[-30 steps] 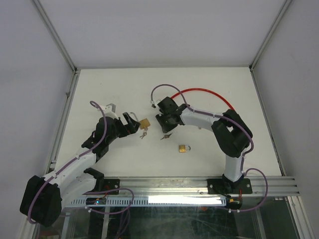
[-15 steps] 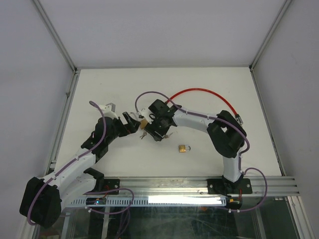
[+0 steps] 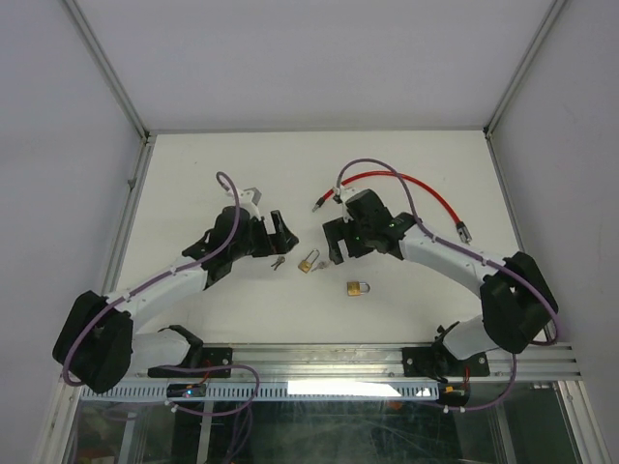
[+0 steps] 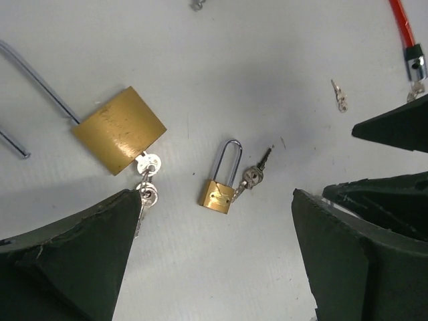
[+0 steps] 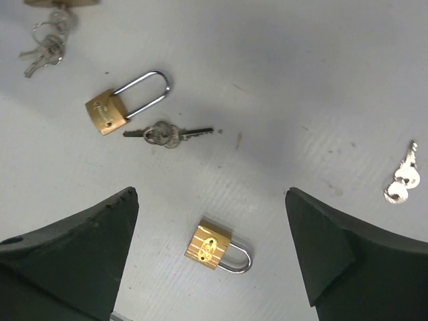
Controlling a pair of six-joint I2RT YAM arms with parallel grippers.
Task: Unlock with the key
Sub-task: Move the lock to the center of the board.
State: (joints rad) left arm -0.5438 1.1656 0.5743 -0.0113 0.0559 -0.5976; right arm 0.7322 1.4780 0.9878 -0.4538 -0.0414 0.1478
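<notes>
A small brass padlock with a long shackle (image 4: 219, 190) (image 5: 107, 110) (image 3: 308, 262) lies flat on the white table, a key (image 4: 253, 175) (image 5: 167, 134) beside it. A large brass padlock (image 4: 119, 130) lies to its left with a key bunch (image 4: 146, 179) at its keyhole end. A third, short-shackled padlock (image 5: 214, 246) (image 3: 359, 288) lies nearer the front. My left gripper (image 4: 214, 200) (image 3: 280, 230) hovers open above the long-shackle padlock, holding nothing. My right gripper (image 5: 210, 194) (image 3: 337, 242) is open and empty above the short padlock.
A red cable lock (image 3: 416, 184) curves across the back right of the table, its metal end (image 4: 416, 65) near a loose small key (image 4: 341, 97). Another key pair (image 5: 401, 180) lies right of the right gripper. Aluminium frame rails (image 3: 126, 213) border the table.
The right gripper has opened and moved slightly to the right. The left arm has moved toward the middle. The long-shackle padlock now lies on the table between them.
</notes>
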